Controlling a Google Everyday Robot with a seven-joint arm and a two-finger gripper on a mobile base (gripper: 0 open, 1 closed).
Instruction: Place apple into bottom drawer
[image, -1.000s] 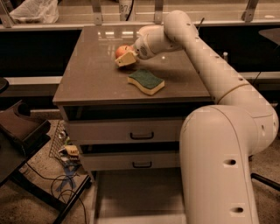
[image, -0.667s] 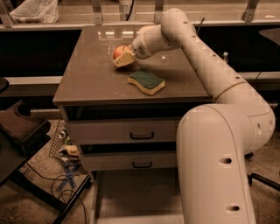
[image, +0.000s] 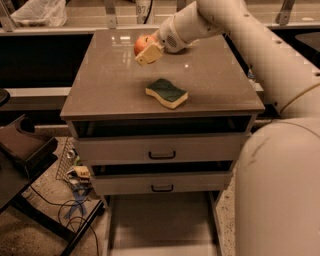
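One apple (image: 141, 44) clasped in gripper (image: 145, 50) fingers over far countertop (image: 107, 85), one green-topped sponge (image: 166, 92) mid-counter, two handled upper drawers (image: 125, 149), bottom drawer (image: 160, 225) open nearest, floor cables (image: 75, 212) left.

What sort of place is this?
Probably a test lab or workshop: a grey drawer cabinet with its bottom drawer open, loose cables on the floor, and the robot's tool holding an apple above the cabinet top.

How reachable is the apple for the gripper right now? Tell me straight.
Probably yes: the gripper already holds the apple above the cabinet top, and the sponge lies apart, nearer the front.
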